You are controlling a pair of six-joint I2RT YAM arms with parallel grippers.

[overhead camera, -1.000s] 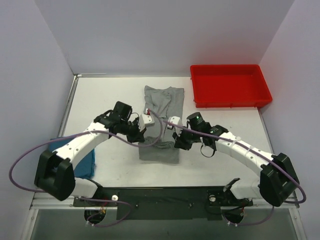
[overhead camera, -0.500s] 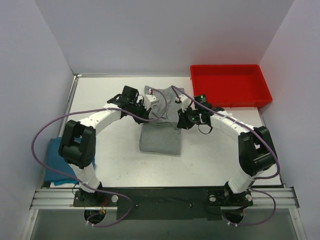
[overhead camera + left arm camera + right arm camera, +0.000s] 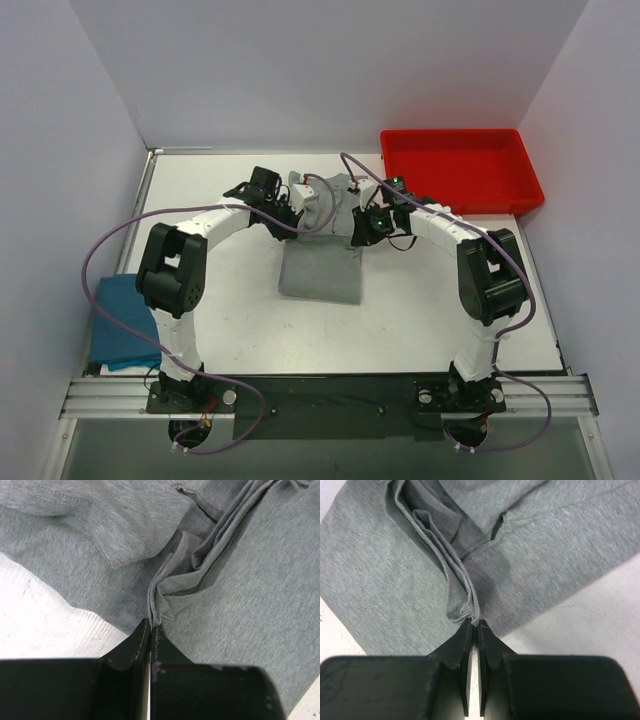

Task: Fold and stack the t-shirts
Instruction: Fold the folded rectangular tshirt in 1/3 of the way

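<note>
A grey t-shirt (image 3: 320,265) lies in the middle of the table, its near part flat and its far part doubled over. My left gripper (image 3: 289,215) is shut on a bunched edge of the grey t-shirt (image 3: 225,595) at its left side. My right gripper (image 3: 361,228) is shut on a bunched edge of the same shirt (image 3: 385,580) at its right side. Both hold the fold over the shirt's middle. A folded blue t-shirt (image 3: 125,320) lies at the near left of the table.
A red tray (image 3: 460,172) stands at the back right, close to my right arm. The white table (image 3: 430,310) shows around the shirt. Purple cables loop from both arms over the table.
Both grippers have carried the near hem of the grey shirt away from me toward the far end, folding it over. The visible shirt is now shorter. Both arms are stretched farther out.
</note>
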